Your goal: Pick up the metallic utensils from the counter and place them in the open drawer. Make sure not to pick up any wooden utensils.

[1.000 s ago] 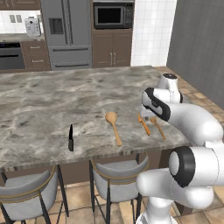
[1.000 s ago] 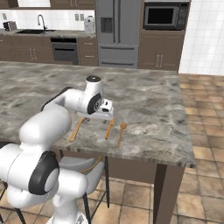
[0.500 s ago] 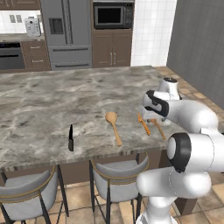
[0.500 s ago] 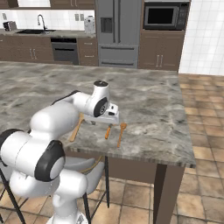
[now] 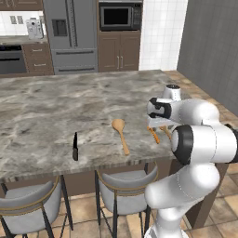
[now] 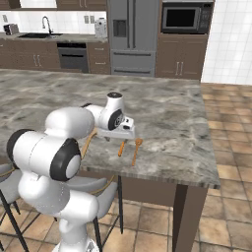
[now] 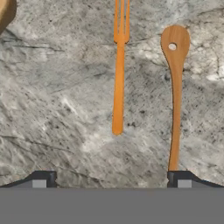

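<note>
One fork (image 7: 118, 83) | flat on counter (image 7: 57, 109) | ahead of spread claw (image 7: 111, 178) tips

No readable text, labels, brands or numbers anywhere. Microwave (image 5: 117, 15) front, fridge (image 5: 69, 35) doors and oven (image 6: 73, 55) show no legible print. Utensils and counter (image 5: 42, 107) carry no markings.
</note>
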Motion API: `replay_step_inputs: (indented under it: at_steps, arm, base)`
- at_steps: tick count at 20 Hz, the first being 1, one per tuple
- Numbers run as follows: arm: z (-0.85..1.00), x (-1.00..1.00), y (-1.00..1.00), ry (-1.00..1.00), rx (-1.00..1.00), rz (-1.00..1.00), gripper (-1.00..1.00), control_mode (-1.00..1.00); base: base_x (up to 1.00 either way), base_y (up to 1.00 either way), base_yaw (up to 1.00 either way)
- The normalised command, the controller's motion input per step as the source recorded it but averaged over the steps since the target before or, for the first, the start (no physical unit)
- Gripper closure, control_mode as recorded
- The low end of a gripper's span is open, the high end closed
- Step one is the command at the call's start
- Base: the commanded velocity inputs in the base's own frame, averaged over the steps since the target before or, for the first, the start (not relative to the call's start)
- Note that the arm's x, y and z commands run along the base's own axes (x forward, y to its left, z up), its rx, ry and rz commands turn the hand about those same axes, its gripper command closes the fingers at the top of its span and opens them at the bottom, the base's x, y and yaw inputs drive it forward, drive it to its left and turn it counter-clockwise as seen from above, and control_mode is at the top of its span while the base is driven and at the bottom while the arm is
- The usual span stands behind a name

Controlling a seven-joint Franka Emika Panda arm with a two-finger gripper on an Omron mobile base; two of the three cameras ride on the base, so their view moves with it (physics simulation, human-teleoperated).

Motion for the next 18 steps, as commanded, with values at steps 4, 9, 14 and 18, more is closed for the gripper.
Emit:
replay_step_inputs:
  at_steps: [4,9,14,18]
  arm:
    - [-0.1,0.54,0.0,0.0,0.0,0.0,-1.0,-1.0]
    - [0.0,0.38,0.0,0.0,0.0,0.0,-1.0,-1.0]
    - [-0.1,0.3,-0.02,0.01,0.0,0.0,-1.0,-1.0]
    - [-0.27,0.0,0.0,0.04,0.0,0.0,-1.0,-1.0]
  base:
    - [0.0,0.0,0.0]
    - [0.0,0.0,0.0]
    - [0.0,0.0,0.0]
    - [0.0,0.0,0.0]
